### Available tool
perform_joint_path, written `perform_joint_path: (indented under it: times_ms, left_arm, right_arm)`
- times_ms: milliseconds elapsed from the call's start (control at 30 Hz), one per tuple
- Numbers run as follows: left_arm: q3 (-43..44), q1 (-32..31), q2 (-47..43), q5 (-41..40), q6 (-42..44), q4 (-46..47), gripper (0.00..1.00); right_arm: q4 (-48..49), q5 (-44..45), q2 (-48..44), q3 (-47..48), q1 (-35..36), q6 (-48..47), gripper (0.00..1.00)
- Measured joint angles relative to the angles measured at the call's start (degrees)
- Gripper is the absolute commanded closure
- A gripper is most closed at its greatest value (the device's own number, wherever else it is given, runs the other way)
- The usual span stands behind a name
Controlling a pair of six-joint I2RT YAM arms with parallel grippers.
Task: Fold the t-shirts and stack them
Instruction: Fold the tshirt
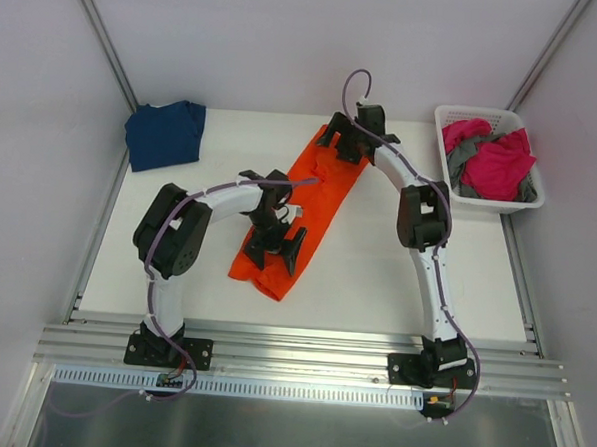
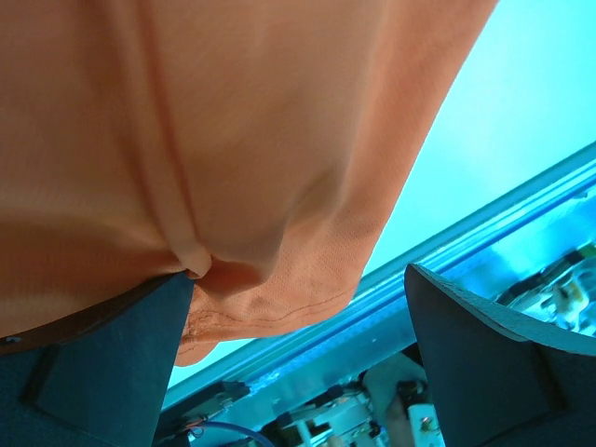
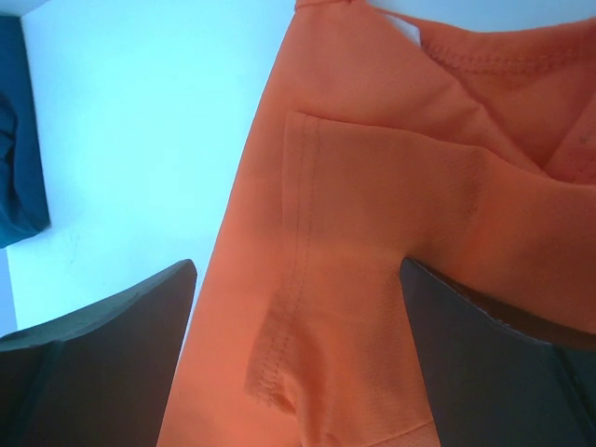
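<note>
Orange t-shirt (image 1: 315,199) lay flat mid-table (image 1: 405,289) as a long narrow strip, long axis on the diagonal: far end toward the right, near end toward the left. Left gripper (image 1: 275,248) sat over the near-left end and right gripper (image 1: 345,139) over the far-right end, so each arm had its own end & neither needed to cross. Both claws were spread wide, pinching nothing. In the left wrist view the hem lay against one finger (image 2: 102,363), w/ the gap betw. the fingers mostly bare. In the right wrist view a sleeve seam lay under the gap, a finger on either side. Likely next move, as a judgement: close on both ends & fold across the short axis, one end brought over to the other. Count: 1 orange shirt; 1 navy t-shirt (image 1: 165,133) folded flat at the far-left corner, well apart from the orange; 1 white basket (image 1: 495,204) at far right holding magenta cloth (image 1: 502,166) & grey cloth (image 1: 462,152) in a tangle, no. of shirts in there couldn't be told. 2 arms, 2 grippers.
</note>
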Motion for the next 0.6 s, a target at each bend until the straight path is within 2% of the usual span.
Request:
perform_joint_path:
  times_ms: [233, 600]
  left_arm:
    - [1.88, -7.19, 1.73, 1.90, -1.05, -0.11, 0.01]
    - [2.10, -13.88, 2.03, 2.84, -2.58, 0.66, 0.01]
  right_arm:
    - [1.29, -1.01, 0.76, 0.57, 2.32, 2.01, 0.03]
    - [2.01, -1.92, 2.89, 3.58, 3.52, 3.13, 0.03]
